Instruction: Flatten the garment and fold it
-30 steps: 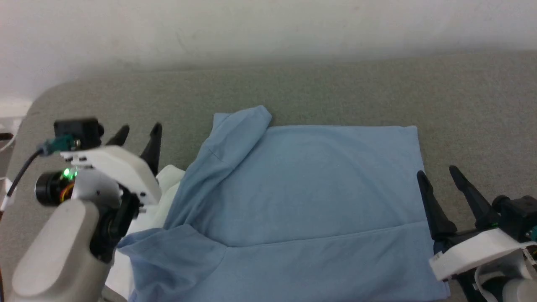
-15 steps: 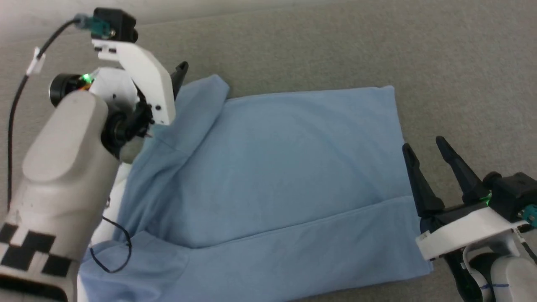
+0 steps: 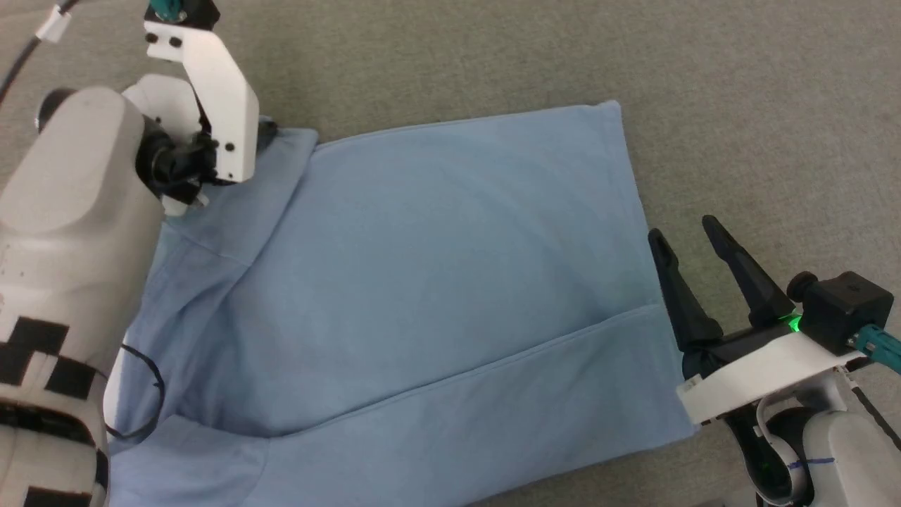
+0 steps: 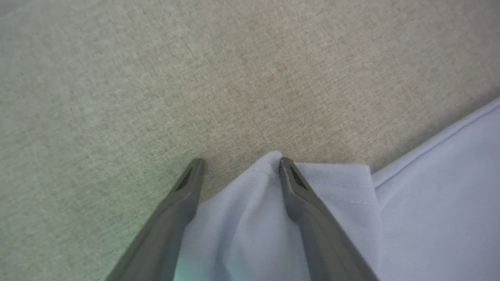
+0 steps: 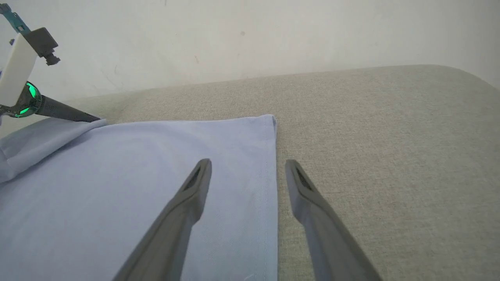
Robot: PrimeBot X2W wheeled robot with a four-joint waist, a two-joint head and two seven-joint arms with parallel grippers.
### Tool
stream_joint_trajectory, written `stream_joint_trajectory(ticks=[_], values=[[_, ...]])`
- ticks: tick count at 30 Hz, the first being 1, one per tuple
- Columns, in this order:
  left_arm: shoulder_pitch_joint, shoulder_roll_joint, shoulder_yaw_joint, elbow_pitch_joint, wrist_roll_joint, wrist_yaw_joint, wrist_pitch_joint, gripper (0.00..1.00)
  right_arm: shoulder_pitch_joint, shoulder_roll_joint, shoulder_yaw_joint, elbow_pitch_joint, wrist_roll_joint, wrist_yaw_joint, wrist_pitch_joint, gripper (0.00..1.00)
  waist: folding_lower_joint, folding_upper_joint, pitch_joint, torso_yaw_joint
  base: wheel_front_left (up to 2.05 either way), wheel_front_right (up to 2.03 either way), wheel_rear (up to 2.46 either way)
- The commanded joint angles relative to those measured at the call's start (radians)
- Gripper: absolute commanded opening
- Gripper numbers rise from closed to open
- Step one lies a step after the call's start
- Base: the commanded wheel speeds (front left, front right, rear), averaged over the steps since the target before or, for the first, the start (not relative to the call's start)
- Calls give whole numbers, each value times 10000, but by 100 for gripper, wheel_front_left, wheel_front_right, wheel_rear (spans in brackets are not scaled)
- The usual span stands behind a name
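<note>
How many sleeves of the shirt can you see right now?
2. The far sleeve lies folded onto the shirt, its end between the open fingers of the left gripper. The near sleeve lies at the shirt's near left corner.

Bare lab: cloth-topped table (image 3: 739, 77), white wall (image 5: 273, 31)

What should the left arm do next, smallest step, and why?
Probably close the left end effector on the sleeve. Its jaws stand open with a raised fold of the garment between them, right at the sleeve's tip, so a pinch there looks ready to lift the sleeve and spread it flat.
</note>
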Motion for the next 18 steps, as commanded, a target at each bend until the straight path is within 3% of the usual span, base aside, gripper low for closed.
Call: stream_joint_trajectory(ticks=[1, 3, 4, 5, 6, 11, 18], values=[[145, 27, -245, 464, 139, -52, 308, 100, -200, -6, 38, 102, 113, -9, -30, 100, 1, -1, 324, -308, 0, 0, 0], [248, -50, -389, 851, 66, -87, 846, 100, -258, -31, 58, 185, 193, -9, -56, 100, 1, -1, 349, -341, 0, 0, 0], [293, -76, -474, 996, 52, -112, 1092, 49, -279, -41, 44, 226, 248, -9, -61, 100, 1, -1, 355, -349, 0, 0, 0], [339, -117, -509, 1116, -17, -137, 1324, 17, -300, -64, 20, 271, 300, -9, -35, 100, 1, -1, 362, -349, 0, 0, 0], [368, -157, -520, 1196, -92, -161, 1490, 0, -343, -93, -24, 304, 350, -9, -33, 100, 1, -1, 361, -343, 0, 0, 0], [322, -174, -478, 1259, -274, -244, 1514, 0, -836, -378, -253, 605, 620, -9, 131, 100, 1, -1, 169, -185, 0, 0, 0], [-88, -125, -99, 984, -311, -240, -50, 0, -2817, -1337, 207, 2287, 1645, -9, 1090, 100, 1, -1, -270, 359, 0, 0, 0]])
